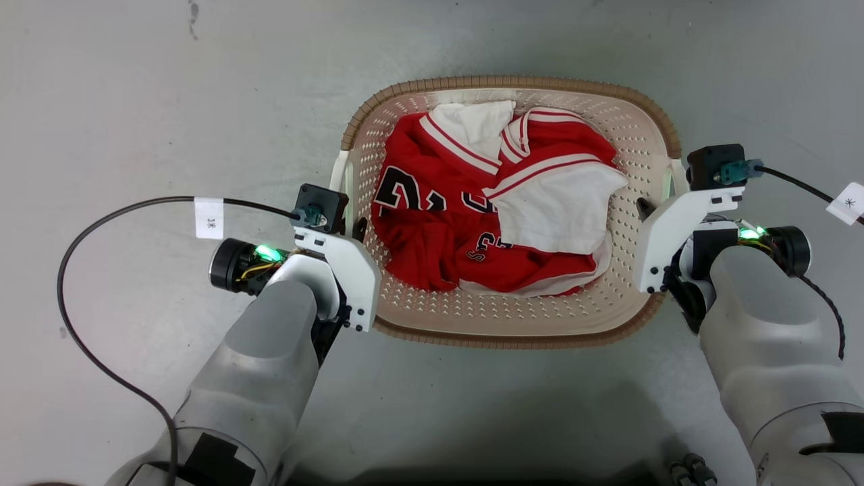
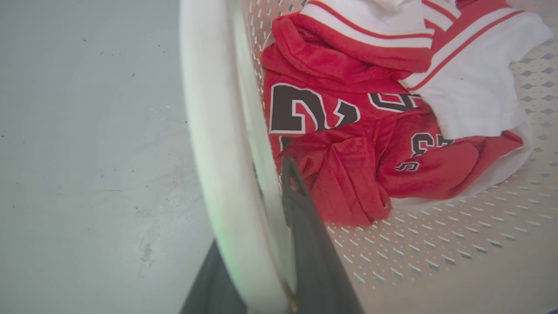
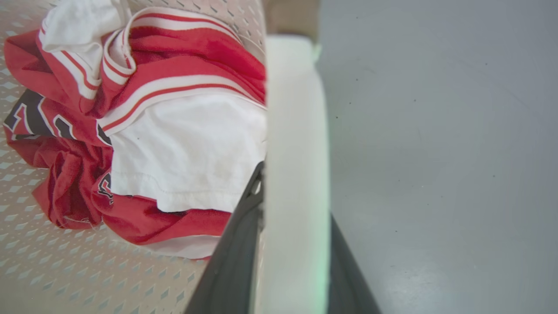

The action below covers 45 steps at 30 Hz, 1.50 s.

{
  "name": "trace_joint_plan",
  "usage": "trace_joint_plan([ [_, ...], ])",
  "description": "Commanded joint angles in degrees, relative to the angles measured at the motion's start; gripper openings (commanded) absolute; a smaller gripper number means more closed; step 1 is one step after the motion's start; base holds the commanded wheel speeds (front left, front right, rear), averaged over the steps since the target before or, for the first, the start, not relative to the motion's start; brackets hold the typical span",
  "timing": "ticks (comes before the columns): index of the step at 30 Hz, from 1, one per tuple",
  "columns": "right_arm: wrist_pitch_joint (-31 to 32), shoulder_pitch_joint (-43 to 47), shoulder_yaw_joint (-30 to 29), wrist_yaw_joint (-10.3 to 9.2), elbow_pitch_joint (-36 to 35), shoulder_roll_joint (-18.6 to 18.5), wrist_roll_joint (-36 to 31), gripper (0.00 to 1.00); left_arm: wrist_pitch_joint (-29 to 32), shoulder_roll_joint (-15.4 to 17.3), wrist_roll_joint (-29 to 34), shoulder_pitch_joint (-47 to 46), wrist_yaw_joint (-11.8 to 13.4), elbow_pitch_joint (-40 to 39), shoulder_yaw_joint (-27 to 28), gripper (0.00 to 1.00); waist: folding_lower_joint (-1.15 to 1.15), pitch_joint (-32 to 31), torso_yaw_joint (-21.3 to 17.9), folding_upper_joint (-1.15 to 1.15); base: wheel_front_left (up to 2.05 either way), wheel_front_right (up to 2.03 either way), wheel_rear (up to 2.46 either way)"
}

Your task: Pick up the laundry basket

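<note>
Grey floor (image 1: 135, 101), basket (image 1: 513, 84) at its centre holding jerseys (image 1: 432, 223). The left gripper (image 2: 257, 209) and right gripper (image 3: 296, 209) each clamp a white handle (image 2: 209, 131), one finger inside, one outside. Grasp apparently complete; basket seemingly still grounded, lift remaining.

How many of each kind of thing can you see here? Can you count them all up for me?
Baskets: 1, the laundry basket
Handles: 2, the left handle and the right handle
Grippers: 2, the left gripper and the right gripper, fingers either side of a handle
Paper tags: 2, the left cable tag and the right cable tag
Clothes: 1 heap of red and white clothes, too tangled to count pieces
Total: 8
</note>
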Motion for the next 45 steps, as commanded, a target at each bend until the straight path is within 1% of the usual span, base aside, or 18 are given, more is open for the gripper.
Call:
trace_joint_plan([
  [1, -0.12, -0.33, -0.18, -0.10, 0.12, -0.83, -1.09, 0.00, 0.09, 0.83, -0.13, 0.09, 0.09, 0.00, -0.73, 0.00, 0.00, -0.36, 0.17, 0.00, 0.00, 0.00, 0.00],
  [7, 0.87, 1.19, -1.20, -0.10, 0.29, -0.85, -4.11, 0.00, 1.20, 1.20, -2.78, 1.65, 0.09, -0.08, -3.14, 0.00, 0.00, -3.40, 0.04, 0.00, 0.00, 0.00, 0.00],
  [12, 4.87, 3.26, -2.95, -0.10, -0.28, -1.07, -8.91, 0.00, 4.34, 1.48, -7.35, 3.17, 0.09, -1.78, -4.71, 0.00, 0.00, -8.11, -0.32, 0.00, 0.00, 0.00, 0.00],
  [17, 8.33, 5.29, -3.45, -0.10, 0.09, -1.06, -11.30, 0.00, 7.49, 2.79, -11.62, 5.66, 0.09, -5.21, -8.49, 0.00, 0.00, -14.85, -0.28, 0.00, 0.00, 0.00, 0.00],
  [19, 10.11, 5.87, -3.00, -0.10, 0.47, -1.07, -11.24, 0.00, 9.55, 2.94, -14.27, 7.09, 0.00, -7.00, -9.96, 0.00, 0.00, -17.95, -0.29, 0.00, 0.00, 0.00, 0.00],
  [21, 11.73, 6.28, -1.94, -0.09, 0.73, -0.97, -10.29, 0.00, 12.06, 3.79, -16.61, 8.24, -0.04, -8.81, -11.91, 0.00, 0.00, -21.04, -0.35, 0.00, 0.00, 0.00, 0.00],
  [24, 13.82, 6.61, 0.60, -0.09, 0.85, -1.01, -7.64, 0.00, 16.32, 5.78, -19.70, 10.23, -0.05, -11.53, -15.73, 0.00, 0.00, -25.69, -0.58, 0.00, 0.00, 0.00, 0.00],
  [27, 16.80, 7.69, 4.25, -0.08, 0.98, -1.00, -2.52, 0.00, 20.48, 7.91, -23.50, 11.85, -0.18, -14.60, -19.04, 0.00, 0.00, -30.24, -0.84, 0.00, 0.00, 0.00, 0.00],
  [33, 24.27, 8.31, 15.84, -0.05, 0.92, -1.05, 9.78, 0.00, 27.44, 13.37, -30.17, 13.28, -0.22, -20.27, -25.18, 0.00, 0.00, -38.25, -1.66, 0.00, 0.00, 0.00, 0.00],
  [36, 28.54, 9.11, 21.31, 0.00, -1.06, -0.97, 16.73, 0.00, 30.43, 15.65, -33.55, 13.71, -0.26, -22.93, -27.63, 0.00, 0.00, -41.50, -1.96, 0.00, 0.00, 0.00, 0.00],
  [39, 32.58, 9.85, 26.97, 0.03, -3.99, -0.81, 21.36, 0.00, 32.54, 17.56, -37.04, 13.97, -0.32, -25.62, -29.33, 0.00, 0.00, -44.30, -2.27, 0.00, 0.00, 0.00, 0.00],
  [41, 34.57, 10.06, 29.05, 0.07, -4.86, -0.82, 23.48, 0.00, 33.98, 19.13, -38.57, 13.89, -0.32, -27.01, -30.75, 0.00, 0.00, -45.87, -2.45, 0.00, 0.00, 0.00, 0.00],
  [45, 37.31, 10.46, 31.22, 0.08, -5.95, -0.85, 27.27, 0.00, 36.14, 21.45, -41.72, 13.61, -0.32, -28.76, -32.66, 0.00, 0.00, -48.83, -2.55, 0.00, 0.00, 0.00, 0.00],
])
